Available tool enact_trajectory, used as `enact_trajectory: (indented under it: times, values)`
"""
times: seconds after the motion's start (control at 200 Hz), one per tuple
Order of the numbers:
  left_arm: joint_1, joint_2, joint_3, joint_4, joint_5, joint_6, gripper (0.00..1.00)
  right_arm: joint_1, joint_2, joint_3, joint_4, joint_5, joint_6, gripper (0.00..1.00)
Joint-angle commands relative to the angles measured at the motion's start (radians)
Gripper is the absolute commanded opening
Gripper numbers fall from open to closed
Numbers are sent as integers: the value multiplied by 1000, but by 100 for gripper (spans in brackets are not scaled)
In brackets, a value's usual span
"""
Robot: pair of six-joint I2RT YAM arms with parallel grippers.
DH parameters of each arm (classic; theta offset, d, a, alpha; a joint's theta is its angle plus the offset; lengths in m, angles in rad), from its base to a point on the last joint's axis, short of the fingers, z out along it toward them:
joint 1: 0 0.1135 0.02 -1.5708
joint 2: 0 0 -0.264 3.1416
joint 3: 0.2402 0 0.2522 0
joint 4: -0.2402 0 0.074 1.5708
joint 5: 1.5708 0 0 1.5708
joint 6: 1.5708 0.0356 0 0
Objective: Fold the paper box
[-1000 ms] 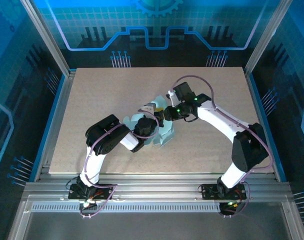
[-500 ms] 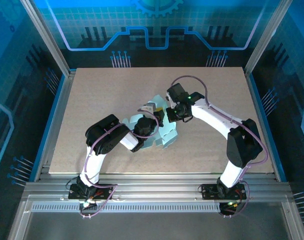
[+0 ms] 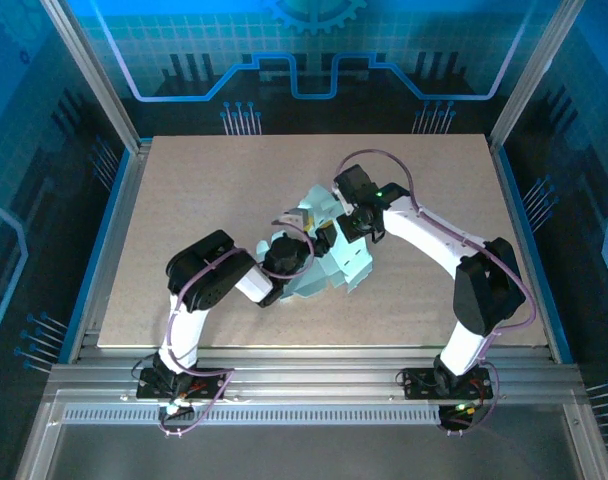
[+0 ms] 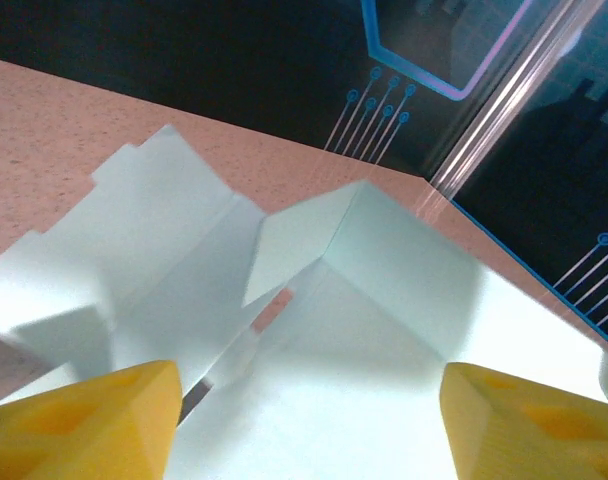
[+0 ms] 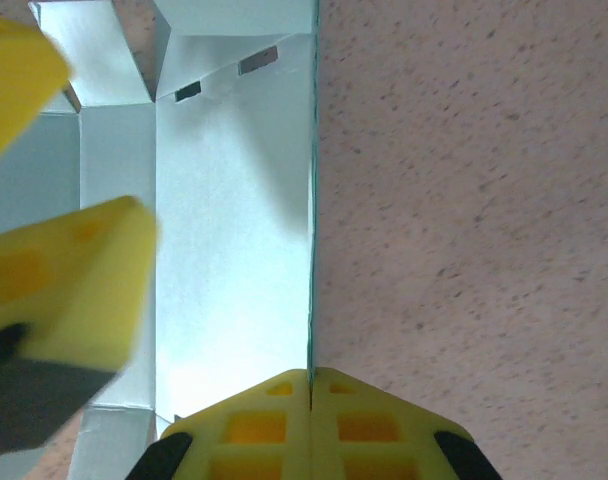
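The paper box (image 3: 352, 264) is a pale blue, partly folded card blank lying mid-table between both arms. My left gripper (image 3: 302, 236) hovers over it, open; in the left wrist view its yellow fingertips (image 4: 84, 425) stand wide apart with the box's floor and raised walls (image 4: 384, 300) between and beyond them. My right gripper (image 3: 330, 240) is shut on one upright wall of the box; the right wrist view shows that wall (image 5: 234, 200) edge-on, pinched at the right gripper (image 5: 312, 385). The left gripper's yellow fingers (image 5: 74, 275) show at that view's left.
The tan table (image 3: 184, 200) stretches out on all sides of the box. Aluminium frame rails (image 3: 304, 375) run along the near edge, with blue panels behind and beside the table.
My left gripper has gone from shut to open over the box. The right gripper closed on the box wall and drew it slightly to the right; the card now spreads further to the right.
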Motion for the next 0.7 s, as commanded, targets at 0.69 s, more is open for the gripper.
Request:
enact_trajectory:
  times: [0.69]
  values:
    - [386, -321, -196, -253, 296, -196, 97, 56, 12, -280, 561, 519, -756, 0]
